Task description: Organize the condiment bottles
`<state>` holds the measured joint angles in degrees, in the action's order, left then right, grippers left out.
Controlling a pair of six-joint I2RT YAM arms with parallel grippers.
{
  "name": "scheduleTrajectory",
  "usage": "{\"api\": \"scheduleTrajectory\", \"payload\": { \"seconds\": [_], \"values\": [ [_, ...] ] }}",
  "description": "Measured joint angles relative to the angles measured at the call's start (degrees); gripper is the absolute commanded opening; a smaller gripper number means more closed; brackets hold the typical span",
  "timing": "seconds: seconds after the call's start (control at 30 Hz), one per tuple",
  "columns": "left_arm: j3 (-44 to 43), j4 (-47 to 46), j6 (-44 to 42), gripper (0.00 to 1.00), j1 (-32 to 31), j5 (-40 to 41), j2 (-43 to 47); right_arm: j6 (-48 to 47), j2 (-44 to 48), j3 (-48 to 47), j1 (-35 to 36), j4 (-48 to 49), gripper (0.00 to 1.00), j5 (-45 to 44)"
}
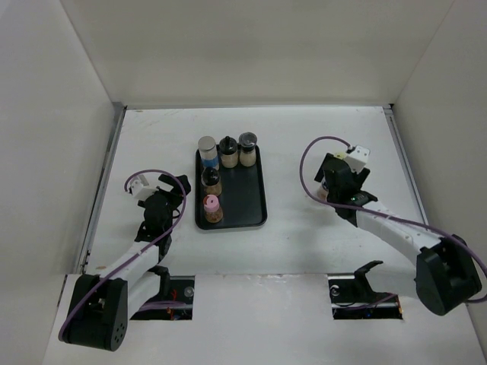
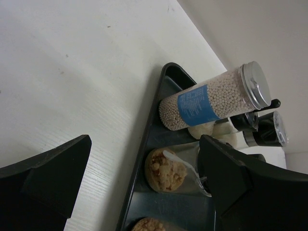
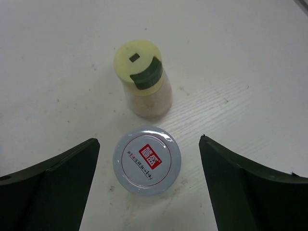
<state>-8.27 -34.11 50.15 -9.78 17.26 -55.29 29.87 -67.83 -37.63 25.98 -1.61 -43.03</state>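
Hovering with the right gripper [image 1: 333,176] over the white-capped jar [image 3: 147,160], fingers spread wide on either side of the cap and touching nothing. Judging by that, the step in hand: picking this jar off the table [image 3: 250,57] to join the others on the black tray [image 1: 247,198].

To do it well, lower straight down along the jar's axis until the pads sit below the cap, on the body, then close evenly from both sides. Keep the cap centred between the fingers, as now. Mind the yellow-capped jar [image 3: 143,79] standing just beyond, near but not touching; avoid drifting forward and tipping it. Lift clear before swinging left, and aim for the bare stretch along the tray's right side, away from the five jars [image 1: 228,152] already there.

Both loose jars upright: long axis vertical, caps pointing up toward the wrist camera, the white cap showing its red square mark full on. Placed on the table well to the right of the tray, mostly hidden under the gripper in the overhead view.

Left of the tray, the left gripper [image 1: 169,190]: fingers apart, holding nothing, facing the tray's edge and a blue-labelled jar [image 2: 211,98] with a silver lid.
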Motion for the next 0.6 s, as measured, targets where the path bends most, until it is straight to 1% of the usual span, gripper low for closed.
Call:
{"api": "scheduleTrajectory", "payload": {
  "seconds": [0.17,0.27,0.33,0.47,0.6],
  "values": [
    [0.0,0.0,0.1,1.0,0.0,-0.3,0.0,0.4,-5.4,-0.3,-0.1,0.1,0.9,2.1],
    [0.0,0.0,0.2,1.0,0.0,-0.3,0.0,0.8,-7.6,-0.3,-0.1,0.3,0.85,2.8],
    [0.0,0.0,0.3,1.0,0.0,-0.5,-0.2,1.0,-9.0,-0.3,-0.2,0.7,0.79,3.4],
    [0.0,0.0,0.3,1.0,0.0,-0.6,-0.3,1.0,-10.6,-0.3,-0.6,1.7,0.59,4.0],
    [0.0,0.0,0.4,1.0,0.0,-0.8,-0.5,1.0,-10.6,-0.4,-0.6,2.0,0.51,4.4]
  ]
}}
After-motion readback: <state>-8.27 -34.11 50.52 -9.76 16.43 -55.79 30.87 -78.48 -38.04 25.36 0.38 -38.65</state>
